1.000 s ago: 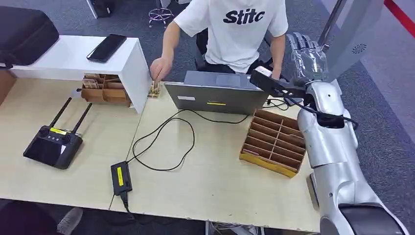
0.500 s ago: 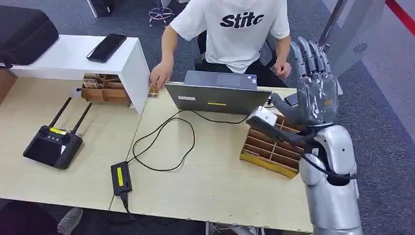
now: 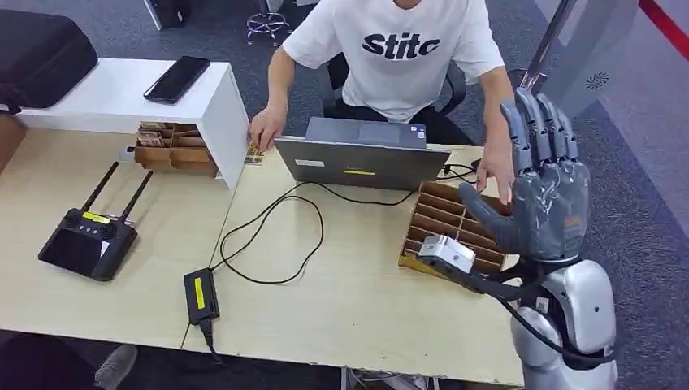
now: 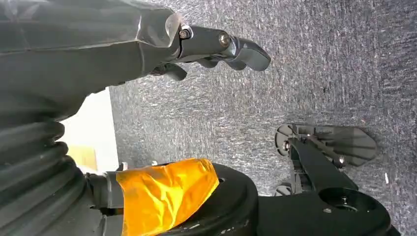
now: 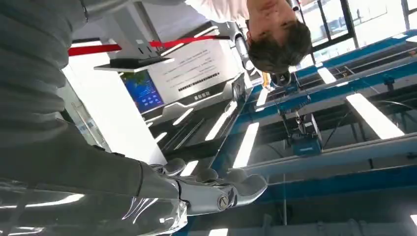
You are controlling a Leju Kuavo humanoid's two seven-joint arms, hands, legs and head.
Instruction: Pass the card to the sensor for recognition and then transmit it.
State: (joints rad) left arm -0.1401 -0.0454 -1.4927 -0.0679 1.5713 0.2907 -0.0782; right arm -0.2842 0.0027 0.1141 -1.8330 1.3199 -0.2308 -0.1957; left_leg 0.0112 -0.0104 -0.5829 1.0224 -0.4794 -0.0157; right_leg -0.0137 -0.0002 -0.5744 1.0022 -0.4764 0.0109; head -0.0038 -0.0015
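Over on the right side of the bench point(image 3: 349, 301), the robot's right hand point(image 3: 546, 191) is raised above the slotted wooden rack point(image 3: 455, 236). Its fingers are straight and pointing up, its thumb sticks out sideways, and it's holding nothing. The left hand point(image 4: 211, 44) hangs down over the carpet with its fingers loosely bent, and it's empty too.

As for the card, neither hand has one. The only card-like things I can spot are what seem to be cards in the slotted tray under the white shelf, and a small stack of cards point(image 3: 256, 152) at the far edge of the bench, right beside the white shelf point(image 3: 122, 89). The person's hand point(image 3: 266, 127) is resting on that stack, so it's well apart from the right hand, with the laptop point(image 3: 361, 162) in between. I can't make out a sensor for sure, or tell whether a card sits in the rack slots.

My take is that an empty raised hand fits two stages: either it's waiting to get a card, or it has already let one go. Either way, I'd keep the fingers spread and move slowly. The person's other hand point(image 3: 496, 169) is just beside the robot's fingers over the rack, and the wrist cable hangs close to the rack's edge, so watch for snags.
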